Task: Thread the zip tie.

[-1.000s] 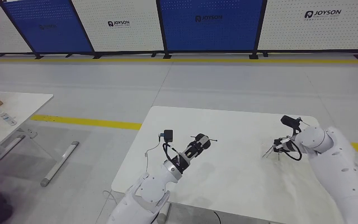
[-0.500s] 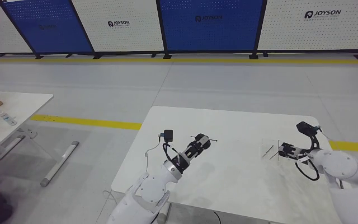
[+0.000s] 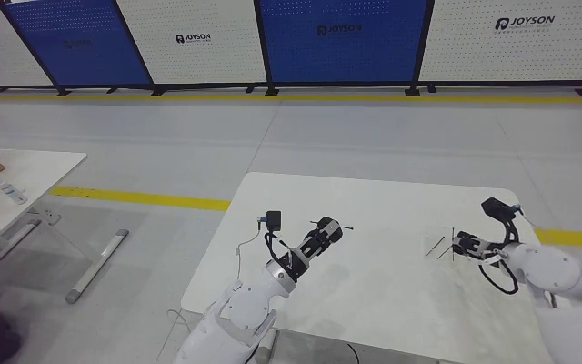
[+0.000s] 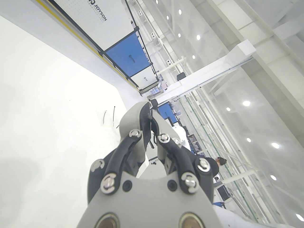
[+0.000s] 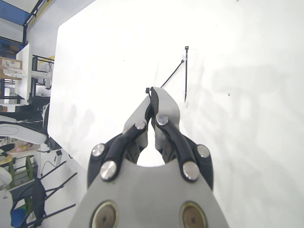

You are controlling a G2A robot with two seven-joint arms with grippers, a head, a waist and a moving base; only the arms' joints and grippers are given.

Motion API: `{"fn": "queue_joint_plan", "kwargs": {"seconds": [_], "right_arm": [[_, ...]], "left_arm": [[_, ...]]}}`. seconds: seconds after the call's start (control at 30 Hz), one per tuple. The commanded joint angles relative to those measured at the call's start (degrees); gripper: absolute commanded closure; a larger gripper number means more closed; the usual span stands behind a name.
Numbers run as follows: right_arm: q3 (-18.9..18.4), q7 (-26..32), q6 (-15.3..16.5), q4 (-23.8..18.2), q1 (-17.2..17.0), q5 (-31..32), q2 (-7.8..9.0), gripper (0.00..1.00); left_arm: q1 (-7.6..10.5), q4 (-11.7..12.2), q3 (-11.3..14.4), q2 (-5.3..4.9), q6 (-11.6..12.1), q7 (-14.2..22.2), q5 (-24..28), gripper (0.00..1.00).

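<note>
At far right, pinched shut

Over table (image 3: 382, 273) near its right edge, right gripper (image 5: 150, 91) clamped shut, tiny black nub (image 5: 147, 90) at the tips from its wrist, too small from above; just ahead, flat on top, straight zip tie (image 5: 186, 72) and slanted zip tie (image 5: 171, 74); well apart, left gripper (image 4: 150, 107) closed tight; pinching a zip tie.

Four black zip ties (image 5: 186, 72) counted: two lying loose, one pinched in each gripper (image 5: 150, 91). One left gripper (image 4: 150, 106). One white table (image 5: 237, 48).
</note>
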State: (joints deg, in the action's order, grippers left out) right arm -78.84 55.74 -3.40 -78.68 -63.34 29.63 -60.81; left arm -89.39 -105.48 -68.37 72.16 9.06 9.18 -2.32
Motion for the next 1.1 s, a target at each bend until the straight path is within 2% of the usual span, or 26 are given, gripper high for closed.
{"fn": "queue_joint_plan", "kwargs": {"seconds": [0.0,0.07,0.2,0.23,0.3,0.33,0.4,0.87,0.97,1.07], "right_arm": [[-2.2,-1.3,1.5,-1.3,-1.7,-2.1,0.30,1.00],[-4.3,-2.1,3.3,-2.4,-3.4,-4.3,0.59,1.00],[-9.4,-3.3,10.7,-3.9,-7.8,-11.6,1.20,1.00],[-11.0,-3.5,13.4,-4.2,-9.1,-14.1,1.38,1.00],[-12.6,-4.3,16.6,-4.8,-10.8,-16.8,1.54,1.00],[-13.3,-4.5,19.5,-5.4,-12.0,-18.9,1.61,1.00],[-14.2,-4.8,22.4,-5.8,-13.6,-21.1,1.70,1.00],[-14.2,-4.5,22.9,-6.0,-13.9,-21.7,1.74,1.00],[-13.6,-7.4,22.9,-7.1,-14.6,-21.5,1.61,1.00],[-13.7,-11.7,22.9,-9.3,-15.9,-25.4,1.40,1.00]], "left_arm": [[0.00,0.0,0.0,0.00,0.0,0.0,0.0,1.00],[0.00,0.0,0.0,0.00,0.0,0.0,0.0,1.00],[0.00,0.0,0.0,0.00,0.0,0.0,0.0,1.00],[0.00,0.0,0.0,0.00,0.0,0.0,0.0,1.00],[0.00,0.0,0.0,0.00,0.0,0.0,0.0,1.00],[0.00,0.0,0.0,0.00,0.0,0.0,0.0,1.00],[0.00,0.0,0.0,0.00,0.0,0.0,0.0,1.00],[0.00,0.0,0.0,0.00,0.0,0.0,0.0,1.00],[0.00,0.0,0.0,0.00,0.0,0.0,0.0,1.00],[0.00,0.0,0.0,0.00,0.0,0.0,0.0,1.00]]}}
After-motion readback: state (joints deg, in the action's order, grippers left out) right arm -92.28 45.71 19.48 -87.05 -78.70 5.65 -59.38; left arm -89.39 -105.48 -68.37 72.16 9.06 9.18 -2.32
